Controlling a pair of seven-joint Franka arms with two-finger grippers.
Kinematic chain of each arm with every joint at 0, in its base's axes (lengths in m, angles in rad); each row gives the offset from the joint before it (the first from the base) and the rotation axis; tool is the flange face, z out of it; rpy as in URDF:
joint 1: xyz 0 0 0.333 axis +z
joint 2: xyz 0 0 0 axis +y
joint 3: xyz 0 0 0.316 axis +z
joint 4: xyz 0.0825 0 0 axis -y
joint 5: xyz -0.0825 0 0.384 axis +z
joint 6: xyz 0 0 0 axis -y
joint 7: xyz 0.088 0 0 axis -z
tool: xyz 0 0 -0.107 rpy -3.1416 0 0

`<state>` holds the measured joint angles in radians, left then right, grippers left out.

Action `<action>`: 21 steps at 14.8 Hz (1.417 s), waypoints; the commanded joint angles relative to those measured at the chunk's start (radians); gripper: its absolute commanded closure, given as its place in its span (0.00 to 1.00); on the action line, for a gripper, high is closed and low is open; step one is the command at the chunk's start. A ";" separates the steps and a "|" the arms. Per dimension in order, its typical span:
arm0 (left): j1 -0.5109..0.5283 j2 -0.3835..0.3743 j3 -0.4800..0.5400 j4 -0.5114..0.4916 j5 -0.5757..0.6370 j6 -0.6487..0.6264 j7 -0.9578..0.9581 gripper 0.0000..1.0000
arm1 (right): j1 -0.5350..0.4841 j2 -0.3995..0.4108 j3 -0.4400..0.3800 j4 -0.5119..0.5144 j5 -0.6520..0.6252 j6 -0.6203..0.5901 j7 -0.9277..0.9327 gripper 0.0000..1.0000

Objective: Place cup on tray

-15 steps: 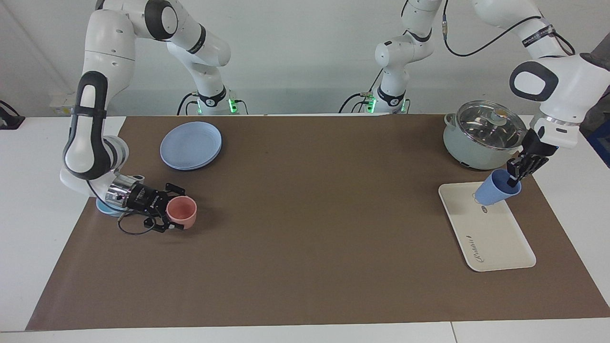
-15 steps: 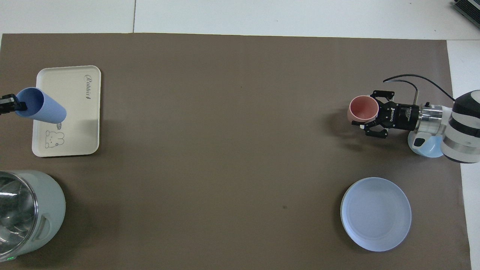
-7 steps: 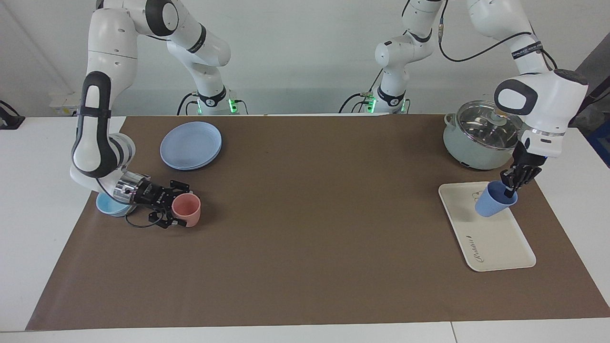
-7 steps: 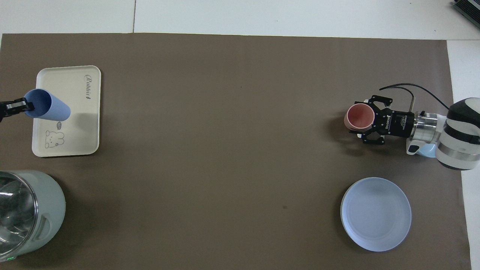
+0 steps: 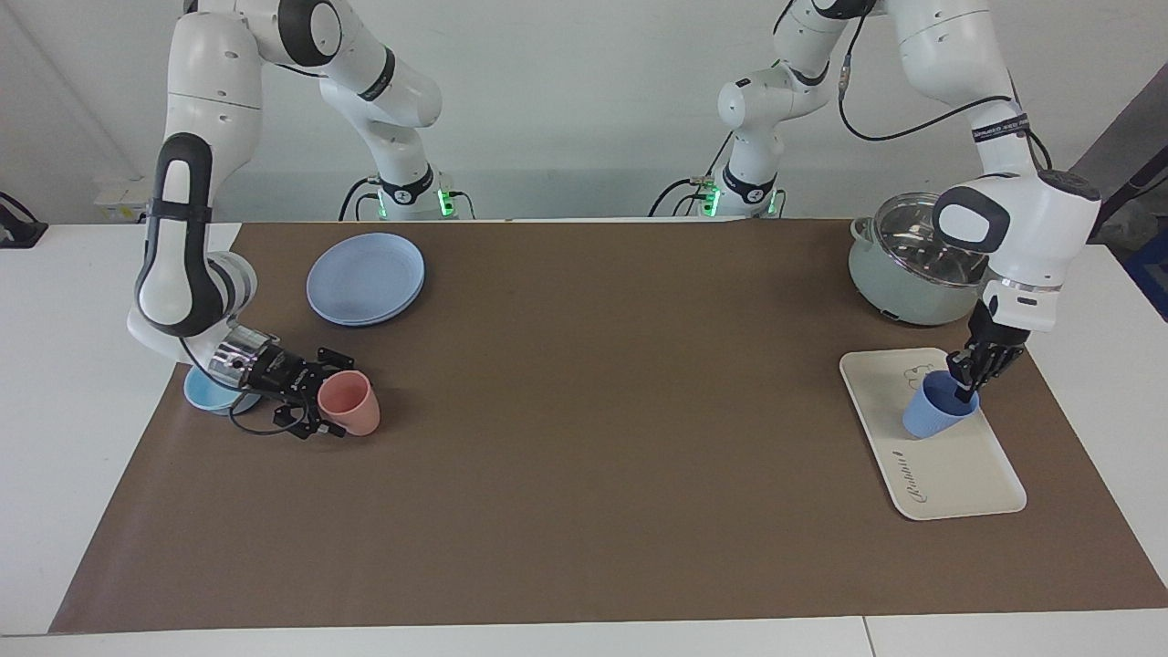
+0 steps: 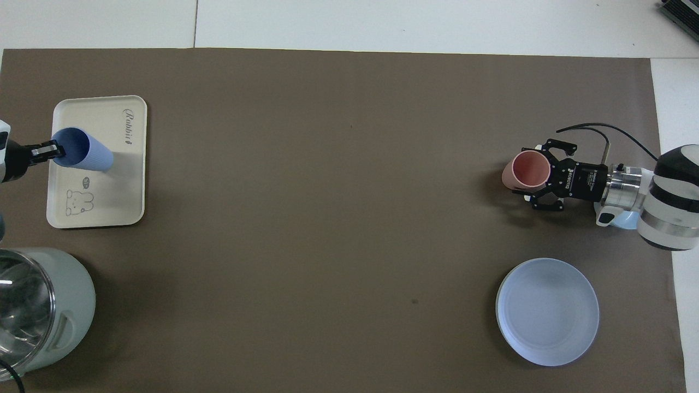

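Counter (image 5: pixel 584 474): covered by a brown mat; everything is carried on it.
Tray (image 5: pixel 949 474): flat cream-white rectangular tray, lying directly under the left gripper's fingers (image 5: pixel 975 367) as the drop spot.
Left gripper (image 5: pixel 967 374): fingers pinched on the rim of the periwinkle-blue tapered plastic cup (image 5: pixel 933 415); the cup is held tilted, its base at or just above the tray.
Right gripper (image 5: pixel 310 406): fingers wide open around a tilted pink plastic cup (image 5: pixel 351 403).

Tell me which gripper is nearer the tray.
Left. The left gripper is over the tray, holding the blue cup by its rim. The right gripper is at the right arm's end of the table, around the pink cup.
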<state>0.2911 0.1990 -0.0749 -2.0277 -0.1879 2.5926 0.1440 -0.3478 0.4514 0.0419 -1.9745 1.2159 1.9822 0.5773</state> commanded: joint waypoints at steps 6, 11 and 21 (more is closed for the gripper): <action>-0.017 -0.075 0.006 0.255 0.049 -0.495 0.075 0.00 | 0.004 -0.126 0.009 -0.006 -0.383 0.164 -0.023 0.00; -0.104 -0.197 -0.014 0.251 0.168 -0.724 0.077 0.00 | 0.047 -0.235 0.016 0.016 -0.894 0.127 -0.215 0.00; -0.317 -0.322 -0.014 0.135 0.166 -0.773 -0.152 0.00 | 0.232 -0.433 0.023 0.006 -1.208 -0.011 -0.461 0.00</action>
<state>0.0047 -0.0898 -0.1039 -1.8772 -0.0445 1.8372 0.0378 -0.1594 0.0740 0.0621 -1.9466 0.0756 2.0063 0.1254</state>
